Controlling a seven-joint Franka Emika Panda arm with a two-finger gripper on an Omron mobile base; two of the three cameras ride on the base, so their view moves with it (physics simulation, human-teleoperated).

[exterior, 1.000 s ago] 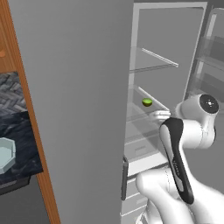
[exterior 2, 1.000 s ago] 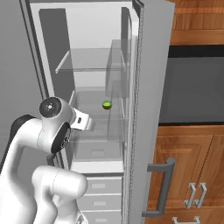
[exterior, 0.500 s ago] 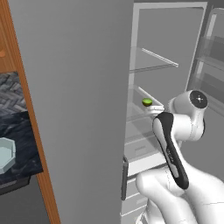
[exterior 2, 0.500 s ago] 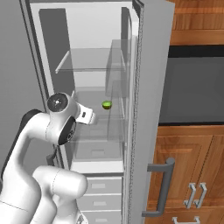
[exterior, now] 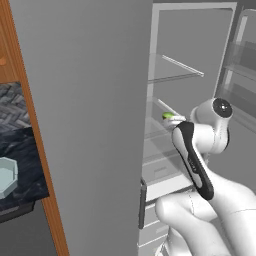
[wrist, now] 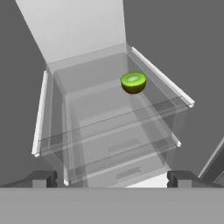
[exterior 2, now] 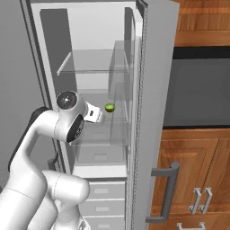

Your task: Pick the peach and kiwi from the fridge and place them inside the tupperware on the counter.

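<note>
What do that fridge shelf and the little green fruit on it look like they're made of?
The shelf looks like clear glass or plastic: the drawers below show through it. The kiwi looks like a cut half, bright green flesh with a pale centre over darker skin.

Clear glass shelves (wrist: 109, 127) in the matt grey fridge (exterior: 90, 125); glossy black marbled stone counter (exterior: 22, 150).

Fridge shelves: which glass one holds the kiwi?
The lower glass shelf, carrying the kiwi; the upper glass shelf above it is bare.
</note>
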